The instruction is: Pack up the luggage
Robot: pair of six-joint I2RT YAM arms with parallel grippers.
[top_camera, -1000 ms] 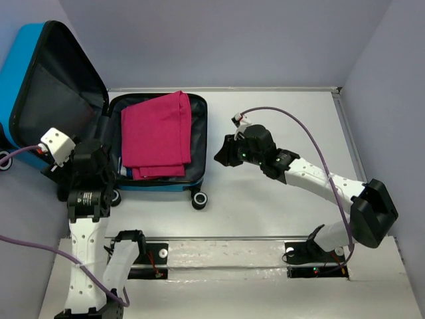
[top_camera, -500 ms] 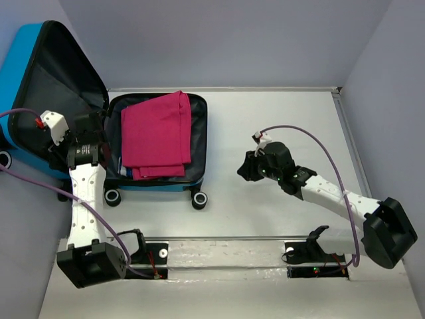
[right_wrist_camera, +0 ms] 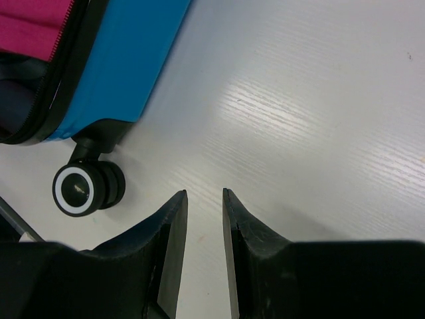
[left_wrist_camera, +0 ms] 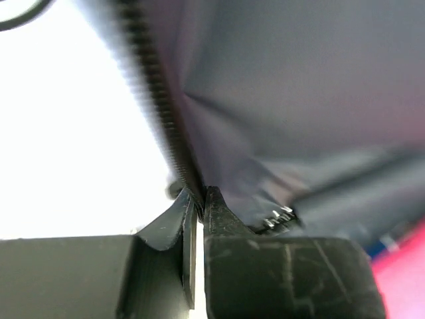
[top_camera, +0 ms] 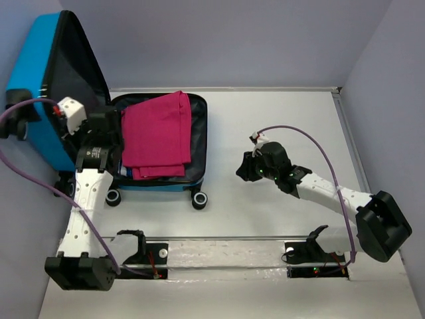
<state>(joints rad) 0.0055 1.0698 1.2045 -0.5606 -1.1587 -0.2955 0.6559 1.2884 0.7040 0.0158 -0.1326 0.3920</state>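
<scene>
The luggage [top_camera: 36, 80] is a bright blue hard-shell suitcase lying open at the table's left, its lid tilted up steeply. A folded pink cloth [top_camera: 156, 136] fills the base half. My left gripper [top_camera: 106, 123] is at the lid's near corner. In the left wrist view it [left_wrist_camera: 199, 196] is shut on the lid's black zipper edge [left_wrist_camera: 156, 100], with grey lining [left_wrist_camera: 299, 80] behind. My right gripper [top_camera: 242, 167] hovers right of the suitcase. Its jaws [right_wrist_camera: 204, 194] stand slightly apart over bare table with nothing between them. The blue shell [right_wrist_camera: 126, 60] lies ahead of them.
A black wheel [right_wrist_camera: 83, 187] of the suitcase lies just left of my right gripper, and another wheel [top_camera: 113, 197] is near the left arm. Grey walls close in the table on three sides. A metal rail [top_camera: 226, 256] runs along the near edge.
My left gripper has shut on the lid's zipper edge and tipped the already raised lid a little steeper. The right arm pulled back to the right, then held still.
</scene>
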